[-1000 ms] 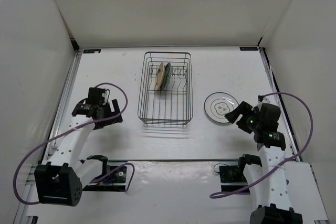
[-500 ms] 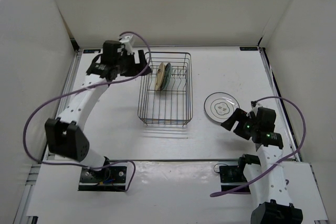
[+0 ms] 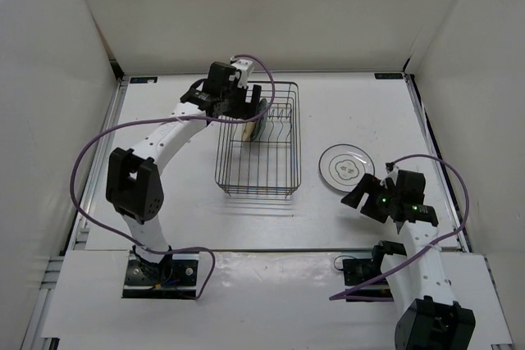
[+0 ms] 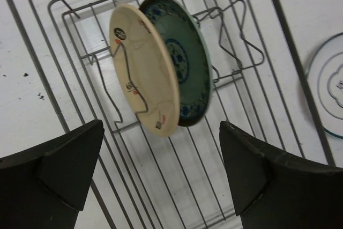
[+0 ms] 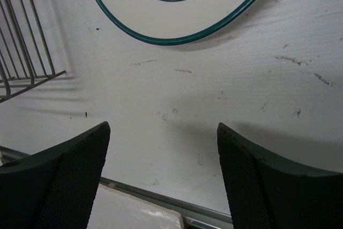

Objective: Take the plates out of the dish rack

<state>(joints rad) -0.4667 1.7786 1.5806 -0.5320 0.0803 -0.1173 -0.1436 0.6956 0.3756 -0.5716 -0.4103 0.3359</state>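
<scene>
Left gripper [image 4: 161, 127]: while it hung open above the dark wire dish rack [image 3: 258, 165], you aimed.
Round tan plate [image 4: 142, 68]: needed pinching next.
Right gripper [image 5: 163, 127]: open.

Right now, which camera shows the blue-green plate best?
The left wrist view: the blue-green plate stands large, pattern clear, behind the beige plate. The top view shows a thin edge; the right wrist view, none.
</scene>
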